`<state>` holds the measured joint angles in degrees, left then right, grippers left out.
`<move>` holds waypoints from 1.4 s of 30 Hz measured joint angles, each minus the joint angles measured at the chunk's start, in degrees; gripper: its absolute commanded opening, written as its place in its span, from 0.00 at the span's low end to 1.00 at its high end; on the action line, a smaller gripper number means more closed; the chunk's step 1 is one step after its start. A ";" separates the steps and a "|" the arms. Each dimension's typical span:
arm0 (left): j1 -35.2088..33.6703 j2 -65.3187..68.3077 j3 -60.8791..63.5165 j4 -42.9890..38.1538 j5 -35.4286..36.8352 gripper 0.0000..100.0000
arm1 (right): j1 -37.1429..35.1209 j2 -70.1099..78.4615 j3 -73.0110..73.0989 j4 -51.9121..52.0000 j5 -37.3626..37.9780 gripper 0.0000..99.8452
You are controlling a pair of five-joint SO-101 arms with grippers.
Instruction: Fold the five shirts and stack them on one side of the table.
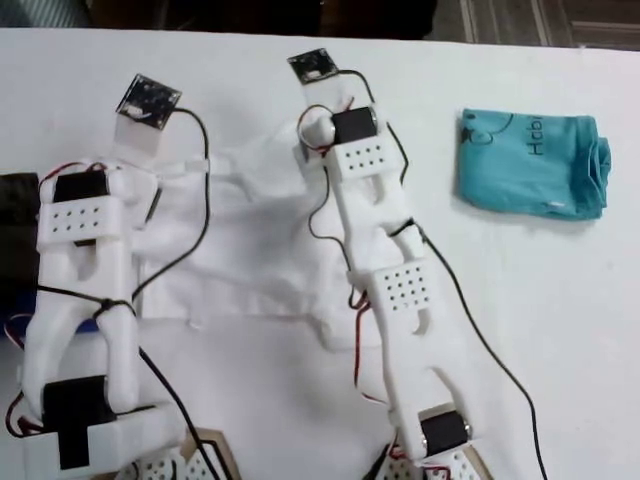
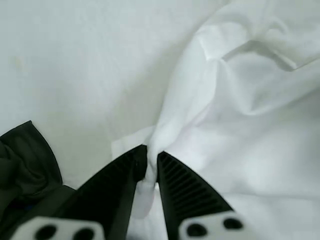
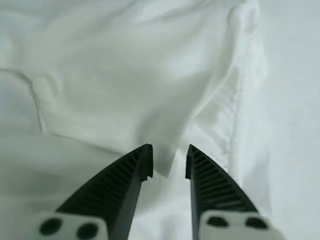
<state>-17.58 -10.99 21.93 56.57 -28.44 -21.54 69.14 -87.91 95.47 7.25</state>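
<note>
We hold the white shirt [image 1: 250,250], spread left of the teal shirt [image 1: 530,165]. Our left gripper [image 2: 148,167] is pinched tight on its edge farthest from the teal shirt. Our right gripper [image 3: 169,162], jaws slightly apart, straddles a fold at the nearer edge.

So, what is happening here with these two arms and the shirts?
Both arms are at a white shirt spread on the table. The left arm has its jaws shut on a pinch of fabric; the right arm has its jaws open over another fold. A folded teal shirt lies at the right, a dark garment at the left.
</note>
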 measured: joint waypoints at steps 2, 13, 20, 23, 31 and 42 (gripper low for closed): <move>0.00 0.00 0.00 0.00 0.00 0.03 | -0.09 0.00 0.00 0.00 0.00 0.12; 0.00 0.00 0.00 0.00 0.00 0.03 | -0.09 0.00 0.00 0.00 0.00 0.02; 0.00 0.00 0.00 0.00 0.00 0.03 | -0.09 0.00 0.00 0.00 0.00 0.02; 0.00 0.00 0.00 0.00 0.00 0.03 | -0.09 0.00 0.00 0.00 0.00 0.02; 0.00 0.00 0.00 0.00 0.00 0.03 | -0.09 0.00 0.00 0.00 0.00 0.11; 0.00 0.00 0.00 0.00 0.00 0.03 | -0.09 0.00 0.00 -0.88 0.00 0.10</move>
<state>-17.58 -10.99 21.93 56.57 -28.44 -21.63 69.14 -87.91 94.59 7.25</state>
